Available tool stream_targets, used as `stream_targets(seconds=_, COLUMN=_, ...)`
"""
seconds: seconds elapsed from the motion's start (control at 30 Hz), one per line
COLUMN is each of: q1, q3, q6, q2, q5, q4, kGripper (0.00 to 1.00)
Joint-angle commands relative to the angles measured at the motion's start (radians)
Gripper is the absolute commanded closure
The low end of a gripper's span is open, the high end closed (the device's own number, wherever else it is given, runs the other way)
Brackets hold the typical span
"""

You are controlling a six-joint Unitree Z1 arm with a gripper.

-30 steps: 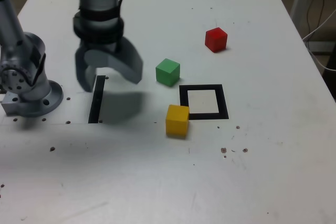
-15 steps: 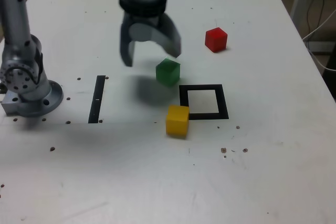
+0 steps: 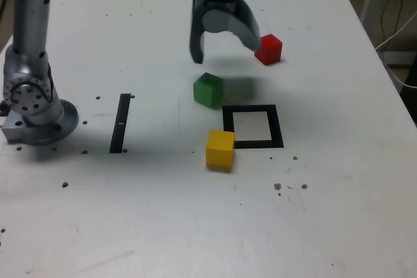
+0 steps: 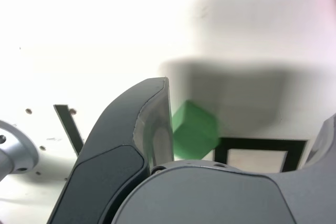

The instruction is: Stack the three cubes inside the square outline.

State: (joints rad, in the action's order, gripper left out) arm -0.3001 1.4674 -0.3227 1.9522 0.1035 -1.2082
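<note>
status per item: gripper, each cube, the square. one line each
gripper: open, empty, in the air beyond the green cube
green cube: on the table, outside the square, untouched
yellow cube: on the table, at the square's near-left corner in the exterior view, outside its centre
red cube: on the table, far from the square, unstacked
square outline: centre bare, no cube in it

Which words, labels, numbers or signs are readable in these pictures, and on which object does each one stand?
None can be read in either view.
The red cube, green cube and yellow cube have plain faces.
The square outline and the black strip are bare marks, not writing.
The gripper and the arm base show no legible label.
</note>
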Motion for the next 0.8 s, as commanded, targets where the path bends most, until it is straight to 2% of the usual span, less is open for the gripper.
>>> stream_targets(seconds=0.0, q1=-0.011, q3=0.048, q6=-0.008, q2=0.034, q5=0.006, q4=-0.01, kGripper=0.0)
stream_targets(seconds=0.47, q1=-0.064, q3=0.341, q6=-0.064, q2=0.241, q5=0.016, q4=-0.08, kGripper=0.0)
stream_targets(seconds=0.77, q1=-0.075, q3=0.375, q6=-0.105, q2=0.261, q5=0.044, q4=-0.1, kGripper=0.0)
